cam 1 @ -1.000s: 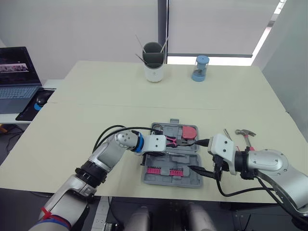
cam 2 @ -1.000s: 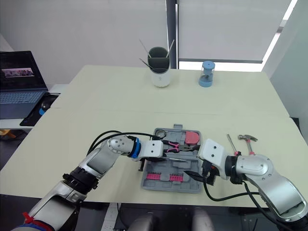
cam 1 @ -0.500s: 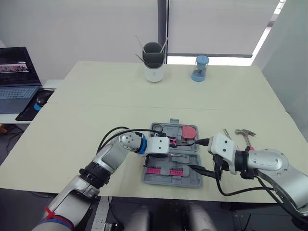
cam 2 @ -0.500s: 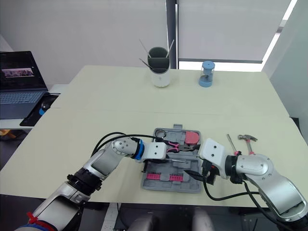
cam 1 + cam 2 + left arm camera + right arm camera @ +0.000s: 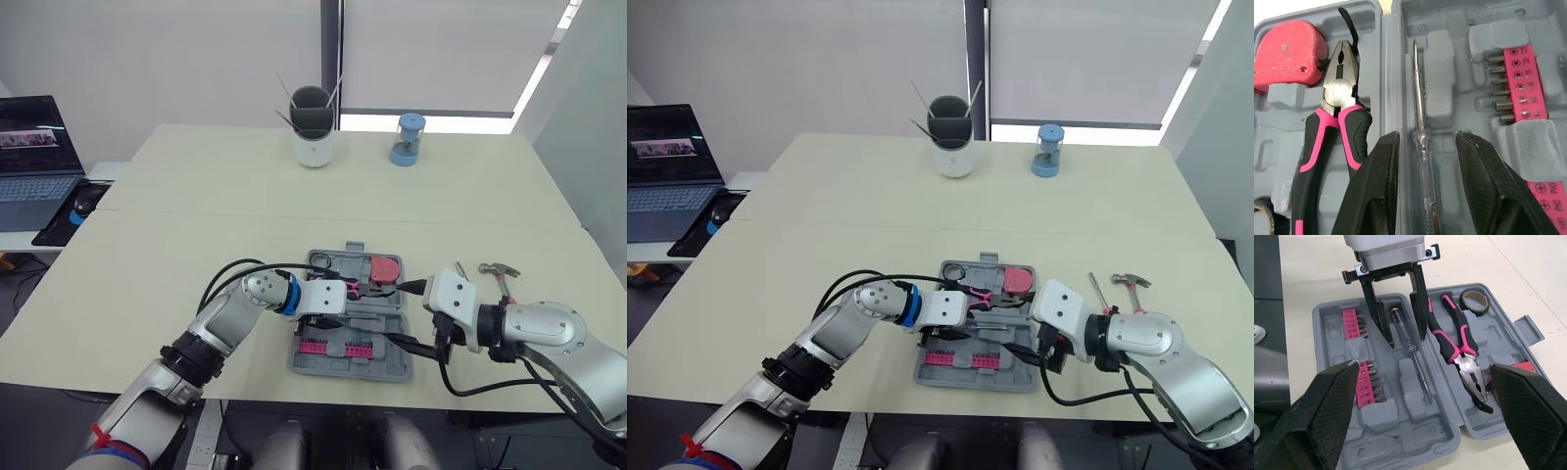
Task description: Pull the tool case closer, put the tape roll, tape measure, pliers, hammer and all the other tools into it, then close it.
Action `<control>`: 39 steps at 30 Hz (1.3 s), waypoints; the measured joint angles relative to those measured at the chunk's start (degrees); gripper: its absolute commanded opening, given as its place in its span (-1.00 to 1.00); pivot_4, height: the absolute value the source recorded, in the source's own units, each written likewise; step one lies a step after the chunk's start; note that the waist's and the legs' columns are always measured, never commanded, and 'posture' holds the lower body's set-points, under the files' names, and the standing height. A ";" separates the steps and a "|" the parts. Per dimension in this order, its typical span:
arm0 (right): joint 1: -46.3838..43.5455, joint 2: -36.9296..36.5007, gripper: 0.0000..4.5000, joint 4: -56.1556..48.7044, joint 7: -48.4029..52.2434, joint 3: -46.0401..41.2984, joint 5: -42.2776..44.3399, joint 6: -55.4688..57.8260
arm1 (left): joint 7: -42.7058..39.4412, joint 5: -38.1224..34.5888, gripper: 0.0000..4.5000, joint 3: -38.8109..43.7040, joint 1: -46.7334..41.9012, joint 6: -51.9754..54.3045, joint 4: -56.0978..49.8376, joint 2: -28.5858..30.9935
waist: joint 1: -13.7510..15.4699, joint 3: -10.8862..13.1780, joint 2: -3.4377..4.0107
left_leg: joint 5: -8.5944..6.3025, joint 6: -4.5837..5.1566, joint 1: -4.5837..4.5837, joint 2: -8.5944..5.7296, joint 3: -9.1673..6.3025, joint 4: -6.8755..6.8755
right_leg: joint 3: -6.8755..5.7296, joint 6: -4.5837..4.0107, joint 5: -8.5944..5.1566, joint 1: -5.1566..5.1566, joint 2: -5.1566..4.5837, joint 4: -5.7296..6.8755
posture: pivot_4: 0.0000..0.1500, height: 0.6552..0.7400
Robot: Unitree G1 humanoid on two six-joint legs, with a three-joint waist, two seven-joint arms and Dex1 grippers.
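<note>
The grey tool case [image 5: 392, 368] lies open near the table's front edge. Its far half holds the red tape measure [image 5: 1288, 51], the pink-handled pliers [image 5: 1337, 112] and the tape roll [image 5: 1474, 302]. A clear-handled screwdriver [image 5: 1420, 127] lies in a slot beside the pink bit strips [image 5: 1515, 83]. My left gripper [image 5: 335, 315] hovers open over the case, its fingers [image 5: 1382, 323] on either side of the screwdriver's handle without touching it. At the case's right edge my right gripper [image 5: 407, 315] stands open, holding nothing. The hammer [image 5: 500, 274] and a small screwdriver [image 5: 462, 272] lie on the table to the right.
At the back of the table stand a white cup with sticks [image 5: 313, 127] and a blue jar [image 5: 406, 139]. A laptop [image 5: 34, 162] and a mouse [image 5: 86, 199] sit on a side desk far left. The case sits close to the table's front edge.
My left arm has shifted a little to the right, bringing its gripper over the screwdriver slot. The right arm and the tools on the table have not moved.
</note>
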 measured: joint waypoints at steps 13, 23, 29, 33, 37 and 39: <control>-0.33 0.04 1.00 0.51 0.12 0.41 -0.62 -0.38 | 1.69 -0.29 -0.99 0.03 0.01 -0.01 0.76 -0.44 | 0.00 0.00 0.00 | 0.00 0.00 0.00 0.00 0.00 0.02 | 0.00 0.00 0.00 0.00 0.00 0.03 | 1.00 1.00; -0.32 -0.23 1.00 0.51 0.49 0.38 -0.61 -0.38 | 3.14 0.32 -0.99 0.22 0.68 -2.10 4.30 -1.42 | 0.03 -0.01 0.00 | 0.00 0.01 0.04 -0.01 0.01 0.03 | 0.00 0.00 0.00 0.04 -0.01 0.04 | 1.00 1.00; -0.32 -0.29 1.00 0.51 1.02 0.35 -0.60 -0.37 | 3.42 0.30 -0.99 0.38 0.79 -2.43 4.66 -1.89 | 0.07 -0.02 -0.01 | 0.00 0.01 0.05 -0.02 0.00 0.04 | -0.01 0.00 0.00 0.06 -0.01 0.05 | 1.00 1.00; -0.32 -0.67 1.00 1.10 1.33 0.05 -0.64 -0.76 | 3.36 -0.35 -0.99 0.89 0.96 -2.05 4.44 -1.86 | 0.05 -0.02 -0.01 | 0.01 0.01 0.05 -0.01 0.01 0.05 | 0.00 0.00 0.00 0.06 -0.01 0.05 | 1.00 1.00; 0.18 -2.23 1.00 5.66 2.64 -1.69 -1.45 -4.19 | 2.65 -4.23 -0.99 4.77 1.53 -2.17 2.05 -0.99 | 0.05 -0.01 -0.02 | 0.01 0.00 0.04 0.00 0.00 0.05 | 0.00 0.00 0.01 0.04 -0.01 0.05 | 1.00 1.00; 0.23 -2.08 1.00 8.59 2.84 -3.99 -1.35 -6.80 | 1.84 -7.90 -0.82 8.45 1.62 -2.30 -0.04 0.00 | 0.05 -0.01 -0.02 | 0.01 -0.01 0.04 0.01 0.01 0.05 | 0.02 0.00 0.01 0.04 -0.02 0.05 | 1.00 1.00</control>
